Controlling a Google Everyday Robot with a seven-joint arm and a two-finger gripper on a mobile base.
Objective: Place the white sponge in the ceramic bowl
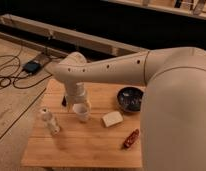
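On the tabletop (91, 145), white sponge (112, 119) lay flat near ceramic bowl (130, 99), at its 8 o'clock, not inside. Gripper (76, 102) sat above the white cup (82, 112), at the sponge's 9 o'clock; open or closed, couldn't tell. Judged: grasp, lift and drop all remained.

Your wooden table (88, 146) carries a white cup (82, 112). Left of the cup stands a pale bottle (49, 121), right of it lies the white sponge (112, 119), and farther right sit the ceramic bowl (130, 98) and a red packet (131, 138). The gripper (75, 100) hangs just behind the cup.
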